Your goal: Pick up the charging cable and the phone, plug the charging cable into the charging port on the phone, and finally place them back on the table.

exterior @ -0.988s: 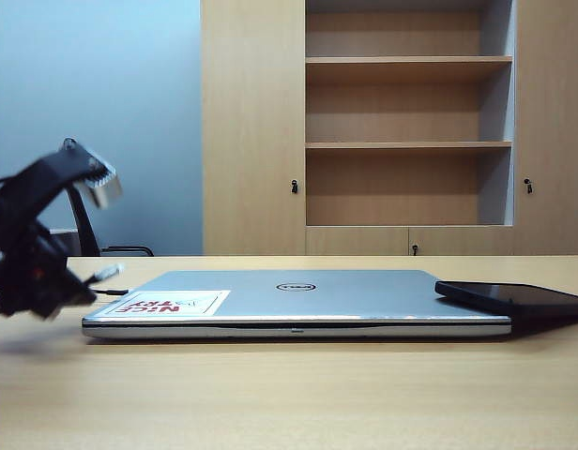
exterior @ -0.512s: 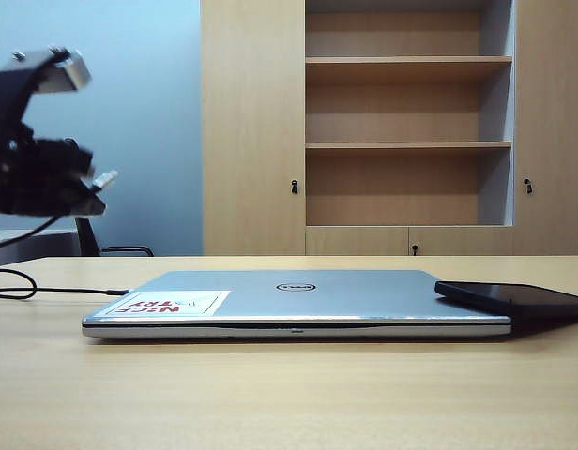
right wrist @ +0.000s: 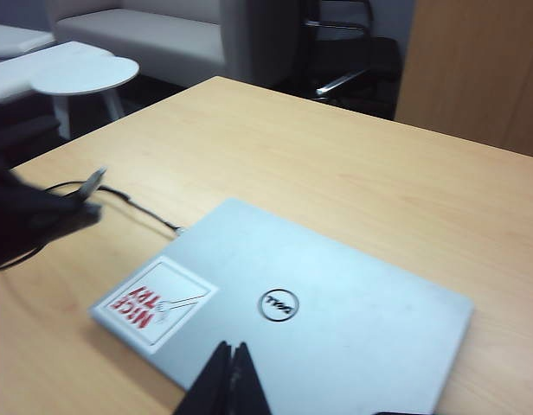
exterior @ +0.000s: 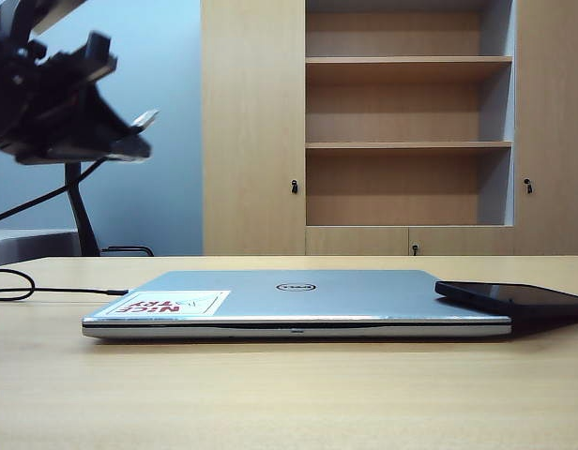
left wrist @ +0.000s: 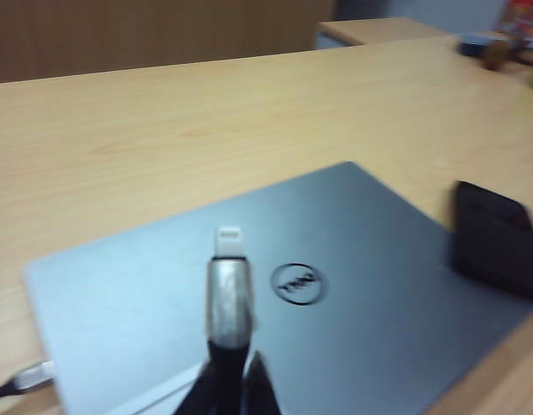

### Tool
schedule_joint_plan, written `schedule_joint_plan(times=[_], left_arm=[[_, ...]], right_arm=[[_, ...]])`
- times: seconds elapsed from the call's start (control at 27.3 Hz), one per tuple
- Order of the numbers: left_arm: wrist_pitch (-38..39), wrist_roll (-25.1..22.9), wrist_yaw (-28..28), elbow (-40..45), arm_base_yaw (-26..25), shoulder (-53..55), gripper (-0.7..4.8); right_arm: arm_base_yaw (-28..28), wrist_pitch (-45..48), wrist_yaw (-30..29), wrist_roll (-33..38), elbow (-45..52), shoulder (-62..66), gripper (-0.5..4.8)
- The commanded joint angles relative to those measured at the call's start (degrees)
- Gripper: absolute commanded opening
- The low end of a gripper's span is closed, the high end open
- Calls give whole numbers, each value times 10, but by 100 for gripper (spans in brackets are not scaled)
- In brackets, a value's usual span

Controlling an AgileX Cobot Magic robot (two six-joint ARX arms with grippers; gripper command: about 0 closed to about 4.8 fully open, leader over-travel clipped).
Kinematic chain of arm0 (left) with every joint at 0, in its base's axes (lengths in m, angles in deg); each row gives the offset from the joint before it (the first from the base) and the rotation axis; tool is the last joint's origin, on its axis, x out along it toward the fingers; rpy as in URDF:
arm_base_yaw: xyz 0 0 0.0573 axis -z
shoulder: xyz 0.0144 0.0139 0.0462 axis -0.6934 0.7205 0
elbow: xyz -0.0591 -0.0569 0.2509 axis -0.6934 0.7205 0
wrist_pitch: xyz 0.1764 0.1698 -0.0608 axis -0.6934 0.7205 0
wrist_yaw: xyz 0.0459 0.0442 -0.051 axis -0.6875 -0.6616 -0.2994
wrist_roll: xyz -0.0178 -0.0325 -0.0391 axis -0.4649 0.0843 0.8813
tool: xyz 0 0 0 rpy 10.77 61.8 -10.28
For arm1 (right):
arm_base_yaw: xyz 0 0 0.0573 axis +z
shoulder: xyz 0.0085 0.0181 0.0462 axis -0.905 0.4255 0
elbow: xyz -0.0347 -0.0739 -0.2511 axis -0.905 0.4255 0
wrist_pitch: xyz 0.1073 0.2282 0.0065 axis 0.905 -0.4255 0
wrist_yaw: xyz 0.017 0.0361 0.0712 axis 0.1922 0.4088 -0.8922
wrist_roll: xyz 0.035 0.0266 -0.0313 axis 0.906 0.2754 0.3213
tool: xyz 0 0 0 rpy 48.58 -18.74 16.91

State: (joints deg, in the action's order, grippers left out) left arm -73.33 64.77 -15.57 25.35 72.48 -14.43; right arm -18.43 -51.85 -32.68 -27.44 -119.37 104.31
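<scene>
Above the Dell laptop [left wrist: 275, 294], the left gripper [left wrist: 229, 380] pinches the charging cable [left wrist: 227, 285] between closed fingers, plug protruding. Beside the laptop lies the phone [left wrist: 496, 238]; the right gripper [right wrist: 230, 380] hovers nearby, clamped empty.

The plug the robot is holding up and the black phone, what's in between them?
The closed silver laptop. In the left wrist view the left gripper holds the charging cable above its lid, and the phone rests at the laptop's far corner.
</scene>
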Motion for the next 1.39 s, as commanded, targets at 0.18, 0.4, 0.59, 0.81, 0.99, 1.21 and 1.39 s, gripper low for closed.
schedule_joint_plan(times=[0.18,0.4,0.59,0.81,0.99,1.21,1.39], left_arm=[[66,3,1,0,17,2,-6],[66,2,1,11,17,3,-6],[65,1,1,11,17,3,-6],[54,2,2,11,17,40,-6],[20,3,2,10,17,81,-6],[21,3,2,10,32,81,-6],[19,3,2,10,67,81,-6]], right_arm=[[-112,-5,-73,66,0,0,-6],[-191,-20,-126,66,3,5,-6],[-214,3,-126,67,35,6,-6],[-214,93,-120,142,125,6,-6],[-220,97,-112,154,146,7,-6],[-258,101,-122,169,165,7,-6],[-314,102,-156,180,178,10,-6]])
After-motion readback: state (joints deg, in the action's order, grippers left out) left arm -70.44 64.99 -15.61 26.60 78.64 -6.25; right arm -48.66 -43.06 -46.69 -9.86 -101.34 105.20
